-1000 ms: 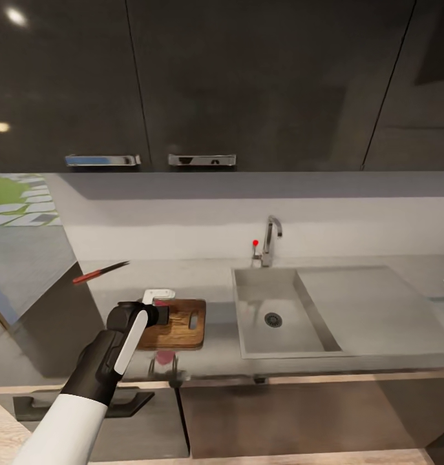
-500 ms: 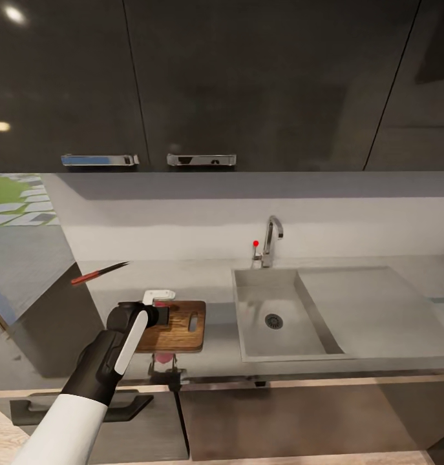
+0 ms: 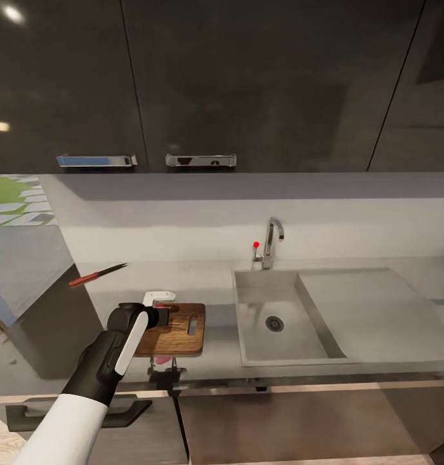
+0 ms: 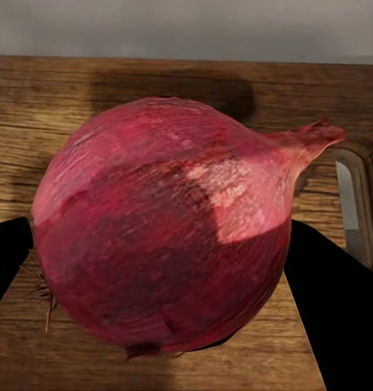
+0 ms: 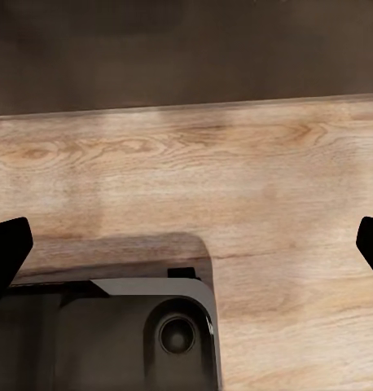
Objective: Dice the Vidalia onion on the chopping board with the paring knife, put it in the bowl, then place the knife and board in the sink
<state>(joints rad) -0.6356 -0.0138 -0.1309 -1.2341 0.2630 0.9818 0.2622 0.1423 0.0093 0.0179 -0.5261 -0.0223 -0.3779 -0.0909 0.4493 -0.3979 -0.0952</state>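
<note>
The Vidalia onion (image 4: 162, 220), dark pinkish-red with a pointed tip, sits between the black fingers (image 4: 329, 301) of my left gripper (image 4: 166, 269), which is shut on it. It hangs just over the dark brown chopping board (image 3: 179, 329), and I cannot tell whether it touches the wood. In the head view my left gripper (image 3: 161, 310) is over the board's left part. The red-handled paring knife (image 3: 95, 274) lies on the countertop (image 3: 209, 281), back left of the board. The steel sink (image 3: 273, 316) is to the right. The bowl is out of view. My right gripper (image 5: 186, 244) is open, down by the floor.
A chrome tap (image 3: 271, 242) with a red knob stands behind the sink, and the flat drainboard (image 3: 370, 310) extends right of the basin. Dark wall cabinets (image 3: 215, 84) hang above the counter. The right wrist view looks down at wooden floor (image 5: 235, 171) and the robot's base (image 5: 138, 334).
The head camera has shifted a little, so the whole counter sits slightly differently in the picture. My left gripper stays over the board with the onion in it.
</note>
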